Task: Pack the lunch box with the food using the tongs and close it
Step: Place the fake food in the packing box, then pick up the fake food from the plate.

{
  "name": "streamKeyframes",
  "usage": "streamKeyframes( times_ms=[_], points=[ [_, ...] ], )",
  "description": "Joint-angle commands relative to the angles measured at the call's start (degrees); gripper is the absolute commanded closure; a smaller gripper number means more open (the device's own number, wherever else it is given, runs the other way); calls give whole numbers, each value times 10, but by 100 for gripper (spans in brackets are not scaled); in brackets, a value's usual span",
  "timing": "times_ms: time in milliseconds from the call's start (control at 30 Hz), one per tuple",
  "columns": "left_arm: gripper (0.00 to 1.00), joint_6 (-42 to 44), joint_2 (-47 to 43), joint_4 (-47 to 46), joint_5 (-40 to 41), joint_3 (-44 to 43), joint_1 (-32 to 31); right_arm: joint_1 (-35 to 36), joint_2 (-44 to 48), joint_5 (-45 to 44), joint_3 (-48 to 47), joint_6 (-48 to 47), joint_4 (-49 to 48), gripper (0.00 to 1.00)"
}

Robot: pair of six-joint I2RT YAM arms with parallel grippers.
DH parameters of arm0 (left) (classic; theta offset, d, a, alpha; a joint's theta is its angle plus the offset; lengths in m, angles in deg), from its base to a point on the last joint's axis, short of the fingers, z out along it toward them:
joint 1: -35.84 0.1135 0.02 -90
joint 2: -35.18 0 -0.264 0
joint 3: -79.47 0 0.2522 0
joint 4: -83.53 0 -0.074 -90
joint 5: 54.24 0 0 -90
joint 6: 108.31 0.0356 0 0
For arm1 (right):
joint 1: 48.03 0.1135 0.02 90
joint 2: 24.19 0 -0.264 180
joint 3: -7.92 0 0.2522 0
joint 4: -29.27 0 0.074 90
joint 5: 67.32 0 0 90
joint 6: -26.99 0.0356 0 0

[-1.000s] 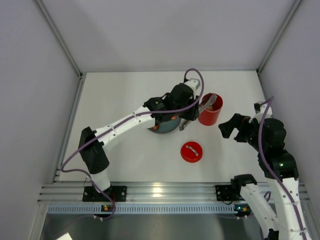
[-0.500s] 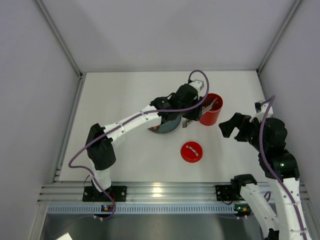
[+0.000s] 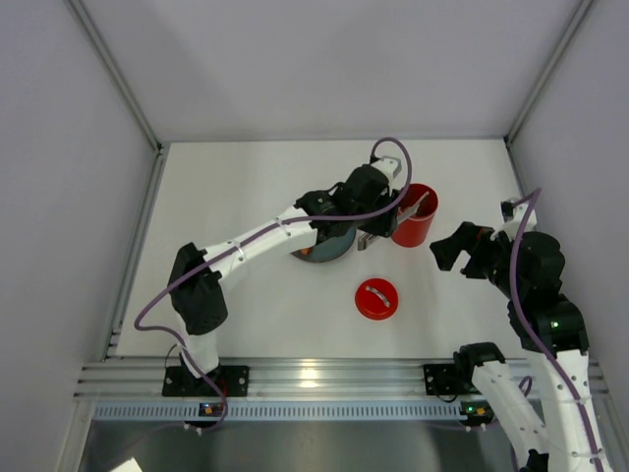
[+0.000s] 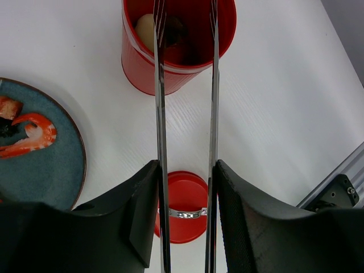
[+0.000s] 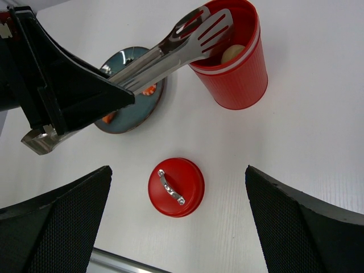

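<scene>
The red lunch box stands open right of the plate, with a beige disc and a dark piece of food inside. My left gripper is shut on the tongs. Their two arms run parallel and apart, tips over the box's mouth with nothing between them. An orange shrimp lies on the blue-grey plate. The red lid with its silver handle lies on the table in front of the box. My right gripper hangs open and empty above the lid.
White walls and metal rails enclose the table. The left arm stretches across the plate to the lunch box. The right gripper hovers just right of the box, with the lid toward the near edge.
The left arm has shifted slightly right toward the lunch box, and the tongs' arms have spread apart over its mouth. The right arm has stayed still.
</scene>
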Motion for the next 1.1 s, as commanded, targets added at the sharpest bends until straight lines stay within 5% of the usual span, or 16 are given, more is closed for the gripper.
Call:
streamKeyframes(
  times_ms=[0,400,700,1067],
  points=[
    [52,12,-45,-43,14,-17,-1,-6,6,-1,0,-3,-11,1],
    [52,3,-197,-21,99,59,0,-6,7,5,14,0,-23,0],
    [49,-81,-258,200,290,101,-1,-6,5,19,23,8,-38,1],
    [49,-136,-317,198,274,285,0,-5,3,28,41,10,-53,0]
  ],
)
